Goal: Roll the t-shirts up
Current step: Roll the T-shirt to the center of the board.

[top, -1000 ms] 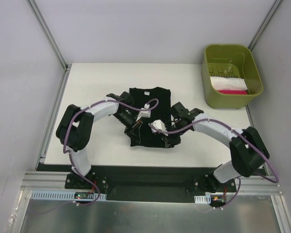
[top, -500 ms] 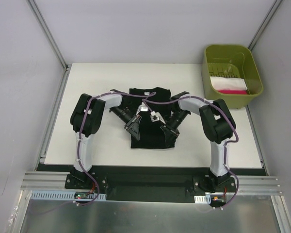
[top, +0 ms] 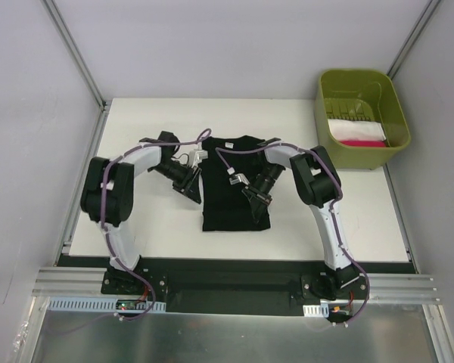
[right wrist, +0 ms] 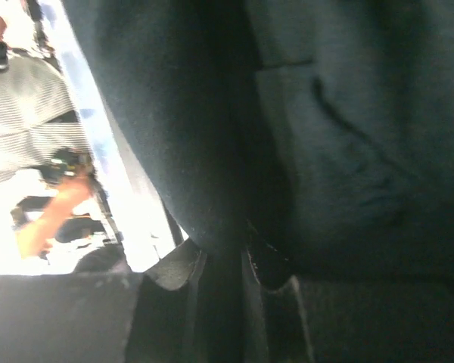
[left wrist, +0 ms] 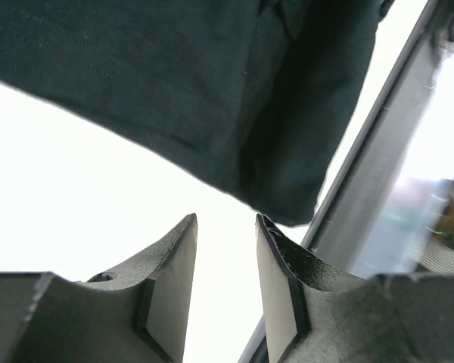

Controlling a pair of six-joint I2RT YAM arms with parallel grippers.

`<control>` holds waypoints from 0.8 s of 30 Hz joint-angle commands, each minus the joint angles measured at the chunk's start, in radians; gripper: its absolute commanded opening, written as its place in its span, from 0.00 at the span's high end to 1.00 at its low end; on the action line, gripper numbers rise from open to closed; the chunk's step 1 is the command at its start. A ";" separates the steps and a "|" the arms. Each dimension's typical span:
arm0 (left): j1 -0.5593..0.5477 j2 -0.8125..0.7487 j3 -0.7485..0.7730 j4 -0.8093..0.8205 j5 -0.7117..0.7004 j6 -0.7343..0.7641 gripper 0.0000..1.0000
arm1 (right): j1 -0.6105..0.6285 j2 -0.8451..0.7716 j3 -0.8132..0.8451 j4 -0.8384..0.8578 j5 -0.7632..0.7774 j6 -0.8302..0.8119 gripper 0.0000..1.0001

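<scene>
The black t-shirt (top: 231, 189) lies on the white table (top: 136, 144), folded into a narrow upright rectangle with its collar at the far end. My left gripper (top: 191, 190) is just left of the shirt's left edge. In the left wrist view it (left wrist: 225, 227) is open and empty, with bare table between the fingers and the shirt (left wrist: 174, 76) ahead. My right gripper (top: 256, 199) is over the shirt's right side. In the right wrist view it (right wrist: 221, 257) has black cloth (right wrist: 340, 151) running between its narrowly set fingers.
An olive-green bin (top: 324, 144) stands at the back right corner, holding white and pink folded cloth (top: 356, 132). Metal frame posts rise at the table's back corners. A black rail runs along the near edge by the arm bases.
My left gripper has let go of the shirt and moved left off its edge. It also moved slightly toward the far side. The shirt lies about as wide as before.
</scene>
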 commanded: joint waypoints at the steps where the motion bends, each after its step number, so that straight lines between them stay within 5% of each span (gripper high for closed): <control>1: -0.006 -0.314 -0.106 0.137 -0.175 -0.057 0.63 | -0.011 0.073 0.089 -0.173 0.021 0.085 0.94; 4: -0.027 -0.557 -0.220 0.263 -0.350 -0.039 0.55 | -0.039 0.131 0.131 -0.181 0.015 0.149 0.95; 7: -0.147 -0.794 -0.353 0.372 -0.465 0.142 0.39 | -0.071 0.157 0.151 -0.179 -0.004 0.203 0.96; 10: -0.341 -0.914 -0.487 0.414 -0.533 0.300 0.36 | -0.074 0.160 0.151 -0.178 -0.002 0.205 0.95; 15: -0.544 -0.925 -0.679 0.659 -0.637 0.477 0.36 | -0.071 0.185 0.169 -0.182 0.007 0.231 0.95; 24: -0.627 -0.784 -0.737 0.811 -0.611 0.540 0.36 | -0.068 0.194 0.180 -0.193 0.018 0.233 0.95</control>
